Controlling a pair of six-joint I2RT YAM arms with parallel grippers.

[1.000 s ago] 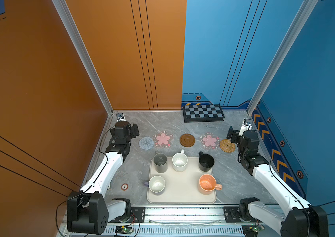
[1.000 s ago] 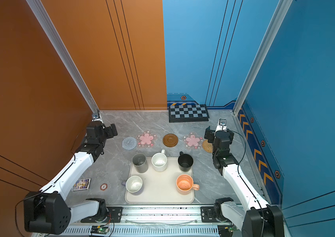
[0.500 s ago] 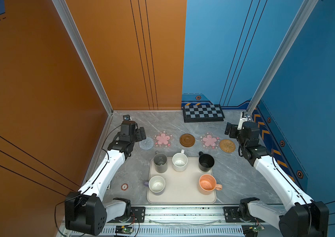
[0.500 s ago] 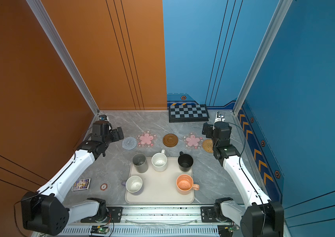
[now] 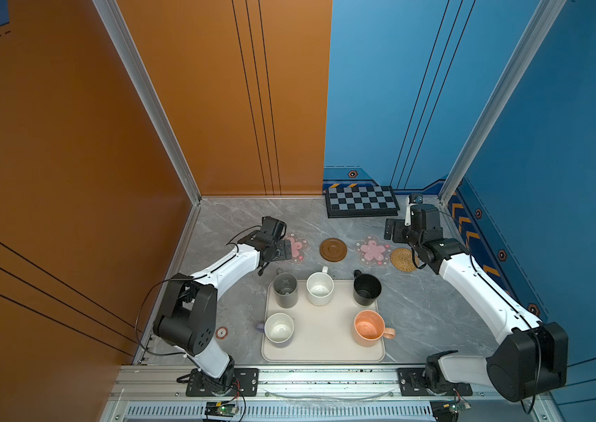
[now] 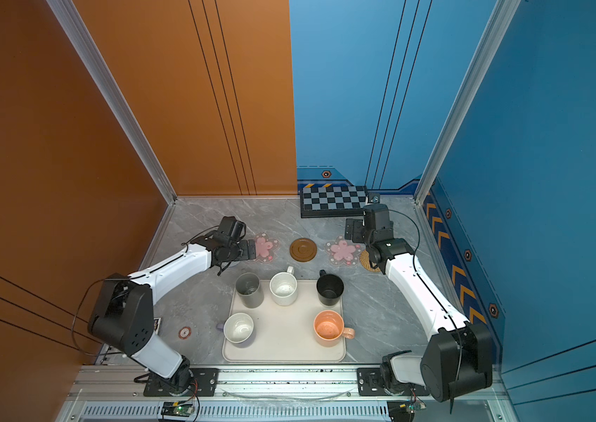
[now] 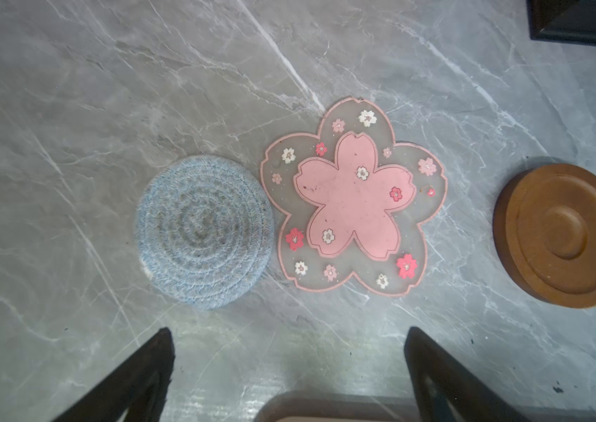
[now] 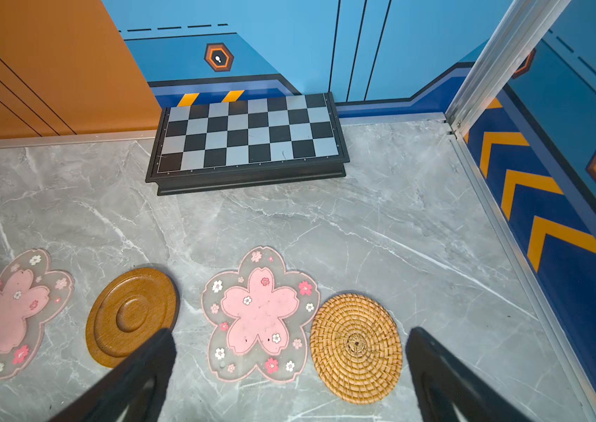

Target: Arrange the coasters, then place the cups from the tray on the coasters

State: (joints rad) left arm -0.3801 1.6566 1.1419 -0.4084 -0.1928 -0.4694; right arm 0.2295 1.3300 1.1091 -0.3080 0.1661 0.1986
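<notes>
The tray [image 5: 322,341], its long axis across the table [image 5: 417,310], is seen whole only in both top views, with five cups [image 5: 319,288] upright on it. Beyond it, the grey-blue coaster [image 7: 204,232] is mostly hidden under the left gripper [image 7: 289,332] from above but shown plainly by the left wrist view. That gripper and the right gripper [image 8: 291,332] are spread wide, and nothing is held.

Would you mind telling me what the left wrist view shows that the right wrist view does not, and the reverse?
Only the left wrist view shows the grey-blue knitted coaster, plus what looks like the tray rim at the frame's edge. Only the right wrist view shows the rattan coaster, the flower coaster beside it and the chequered board whole. Both show the brown ringed disc, the other flower coaster and the grey marble table.
</notes>
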